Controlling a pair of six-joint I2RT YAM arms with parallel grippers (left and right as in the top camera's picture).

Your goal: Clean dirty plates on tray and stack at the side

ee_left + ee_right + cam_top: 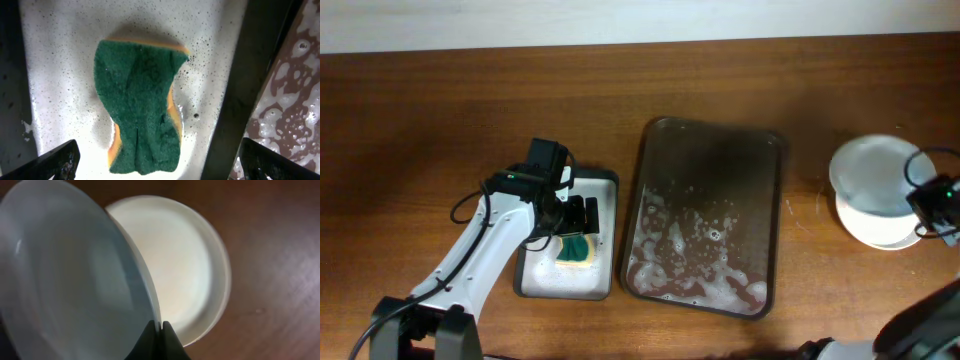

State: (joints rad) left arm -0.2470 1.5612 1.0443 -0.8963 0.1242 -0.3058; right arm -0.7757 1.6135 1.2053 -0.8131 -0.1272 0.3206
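Overhead above tray (710, 160); wrists close-up.

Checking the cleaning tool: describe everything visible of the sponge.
The sponge has a dark green scouring face up and a yellow-orange layer showing at its edges. Pinched at the waist, it lies flat on the soapy white floor of the small tray. The left jaws stand open either side, not touching it.
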